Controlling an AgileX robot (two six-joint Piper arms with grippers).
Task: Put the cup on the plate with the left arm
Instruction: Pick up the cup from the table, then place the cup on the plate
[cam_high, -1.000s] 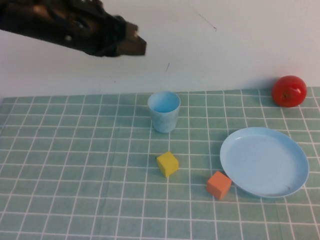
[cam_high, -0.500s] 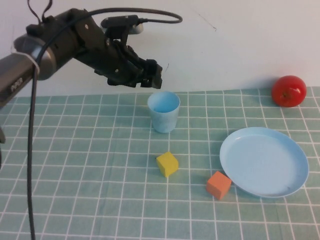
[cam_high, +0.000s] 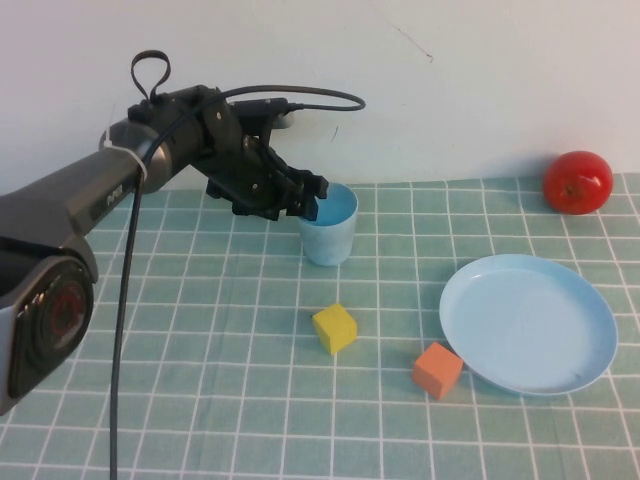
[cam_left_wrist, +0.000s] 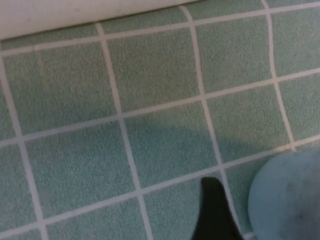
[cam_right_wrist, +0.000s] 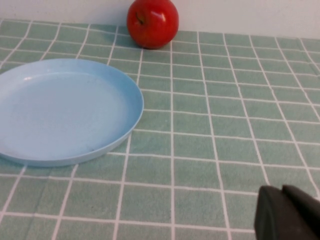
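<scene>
The light blue cup (cam_high: 328, 223) stands upright near the back of the green checked cloth. My left gripper (cam_high: 309, 198) is at the cup's left rim, low over the cloth. In the left wrist view one black finger (cam_left_wrist: 215, 210) shows beside the cup (cam_left_wrist: 290, 197), apart from it; the other finger is out of frame, and the jaws stand open. The light blue plate (cam_high: 528, 322) lies empty at the right, and it also shows in the right wrist view (cam_right_wrist: 60, 112). My right gripper (cam_right_wrist: 287, 212) is shut and empty over the cloth, right of the plate.
A yellow cube (cam_high: 335, 328) and an orange cube (cam_high: 438, 369) lie between the cup and the plate, the orange one against the plate's rim. A red apple (cam_high: 578, 182) sits at the back right by the white wall.
My left arm has come down and to the right from the upper left, and its gripper has reached the cup's left rim. The cup and the other things have not moved.
</scene>
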